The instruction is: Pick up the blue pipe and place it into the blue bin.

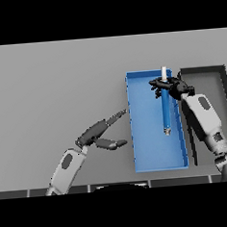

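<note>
Fingers of the right hand (173,86) curl around the blue pipe (166,112) above the blue bin (152,153); left hand (95,133) fingers spread.

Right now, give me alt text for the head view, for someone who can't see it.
The right robot hand holds a blue pipe over the blue bin, fingers curled round its upper part. The left robot hand is open left of the bin. A dark bin lies on the right.
</note>
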Available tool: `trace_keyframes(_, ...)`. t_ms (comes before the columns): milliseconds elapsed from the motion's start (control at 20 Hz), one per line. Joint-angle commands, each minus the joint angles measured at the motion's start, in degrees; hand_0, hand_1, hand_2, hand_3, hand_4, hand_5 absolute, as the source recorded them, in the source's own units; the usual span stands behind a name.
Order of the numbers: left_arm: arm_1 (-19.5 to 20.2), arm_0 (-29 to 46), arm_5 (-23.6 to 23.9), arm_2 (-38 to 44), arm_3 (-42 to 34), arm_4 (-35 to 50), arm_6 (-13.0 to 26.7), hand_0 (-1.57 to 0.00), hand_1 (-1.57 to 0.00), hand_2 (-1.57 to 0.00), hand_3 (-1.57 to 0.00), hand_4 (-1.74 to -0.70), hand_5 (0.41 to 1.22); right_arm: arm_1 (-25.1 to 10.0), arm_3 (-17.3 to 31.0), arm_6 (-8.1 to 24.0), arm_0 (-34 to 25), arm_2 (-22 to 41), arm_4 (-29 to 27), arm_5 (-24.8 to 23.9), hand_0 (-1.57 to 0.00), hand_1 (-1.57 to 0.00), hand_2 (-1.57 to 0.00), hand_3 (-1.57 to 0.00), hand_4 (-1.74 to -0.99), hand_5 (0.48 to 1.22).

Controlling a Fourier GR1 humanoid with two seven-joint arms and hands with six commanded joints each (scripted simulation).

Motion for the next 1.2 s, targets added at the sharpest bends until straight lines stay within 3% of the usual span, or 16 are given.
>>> trace_keyframes(0, -0.4, -0.1, 0.2, -0.2, -0.1, -0.1, -0.2, 0.0, 0.0, 0.0, 0.0, -0.88, 0.497, -0.4, 0.8, 0.0, -1.0, 3.5, -3.8, -0.5, -0.64, -0.62, -0.6, -0.39, -1.334, 1.135)
trace_keyframes(50, -0.5, -0.1, 0.2, -0.1, 0.3, 0.1, -0.1, 0.0, 0.0, 0.0, 0.0, -0.88, 0.497, -1.7, 0.2, 0.0, -1.9, 6.2, -5.8, 2.2, -0.51, -0.5, -0.48, -0.31, -1.296, 1.152)
trace_keyframes(100, -0.5, -0.5, 0.3, 0.3, 0.5, 0.2, 0.5, 0.0, 0.0, 0.0, 0.0, -0.88, 0.496, -2.9, -0.1, 0.0, -2.6, 9.6, -7.6, 2.9, -0.41, -0.4, -0.38, -0.25, -1.264, 1.108)
trace_keyframes(200, -0.5, -0.4, 0.8, 0.4, 0.5, -0.2, 0.0, 0.0, 0.0, 0.0, 0.0, -0.88, 0.493, -5.0, -3.4, 0.0, -3.1, 12.1, -4.9, 4.3, -0.26, -0.25, -0.24, -0.16, -1.202, 1.013)
trace_keyframes(450, -0.5, -0.5, 0.4, 0.0, 0.5, -0.2, 0.4, 0.0, 0.0, 0.0, 0.0, -0.88, 0.483, -6.8, -6.8, -0.3, -2.9, 15.2, -1.0, 4.8, -0.09, -0.08, -0.08, -0.05, -1.133, 0.853)
trace_keyframes(500, -0.6, -0.5, 0.5, 0.1, 0.9, -0.2, 0.6, 0.0, 0.0, 0.0, 0.0, -0.88, 0.48, -6.4, -6.4, -0.5, -3.1, 15.6, -0.3, 4.9, -0.07, -0.07, -0.06, -0.04, -1.131, 0.829)
trace_keyframes(600, -0.2, -0.3, 0.2, 0.4, 0.9, 0.2, -0.3, 0.0, 0.0, 0.0, 0.0, -0.88, 0.476, -6.4, -5.4, -1.3, -3.0, 15.6, 0.1, 5.0, -0.38, -0.18, -0.08, -0.03, -1.144, 0.792)
trace_keyframes(850, 0.4, 1.0, 0.3, 0.0, -0.5, -0.1, -0.5, 0.0, 0.0, 0.0, 0.0, -0.88, 0.476, -5.9, -5.9, -2.5, -2.4, 14.8, -1.4, 5.5, -0.12, -0.06, -0.03, -0.01, -1.154, 0.809)
trace_keyframes(950, 0.2, 0.6, 0.4, 0.2, -0.2, 0.1, 0.5, 0.0, 0.0, 0.0, 0.0, -0.89, 0.478, -6.7, -6.9, -2.4, -2.0, 14.7, -1.5, 5.4, -0.21, -0.1, -0.02, 0.0, -1.152, 0.804)
trace_keyframes(1150, 0.7, 1.2, 0.3, 0.1, 0.3, -0.5, -1.0, 0.0, 0.0, 0.0, 0.0, -0.89, 0.48, -6.2, -6.1, -2.8, -2.7, 15.1, -0.9, 6.2, -0.21, -0.1, -0.02, 0.0, -1.152, 0.798)
